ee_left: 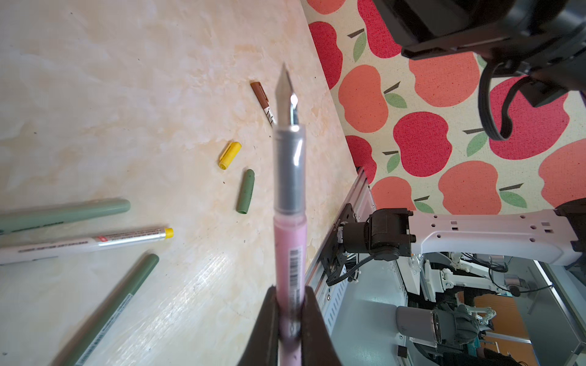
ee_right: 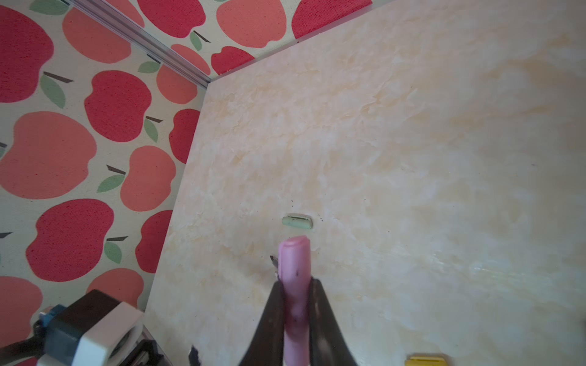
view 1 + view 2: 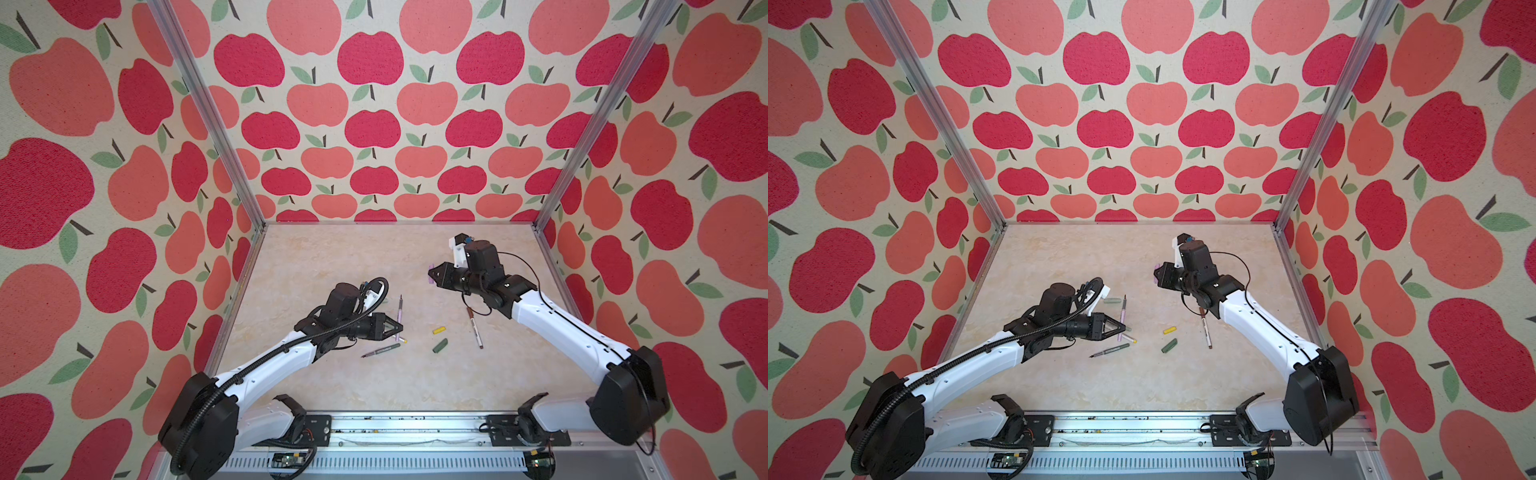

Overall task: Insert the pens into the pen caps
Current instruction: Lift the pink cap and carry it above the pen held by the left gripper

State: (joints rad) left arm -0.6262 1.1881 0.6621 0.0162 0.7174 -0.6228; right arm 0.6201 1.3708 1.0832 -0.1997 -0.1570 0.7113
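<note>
The left claw [image 3: 398, 328] is shut tight on the pink pen [image 1: 289, 240], its silver nib jutting past the tips, left of the yellow cap [image 3: 439, 331] on the table [image 3: 374, 386]. The right claw [image 3: 432, 277] pinches the pink cap [image 2: 295, 266], whose end pokes out, beyond the yellow cap toward the back wall [image 3: 374, 124].

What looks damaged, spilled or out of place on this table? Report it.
Only the stubby pink plastic cap, clamped in the right gripper, stands out: dark smudges mark its side, possibly ink. Nothing on the marbled beige tabletop looks spilled or broken.
</note>
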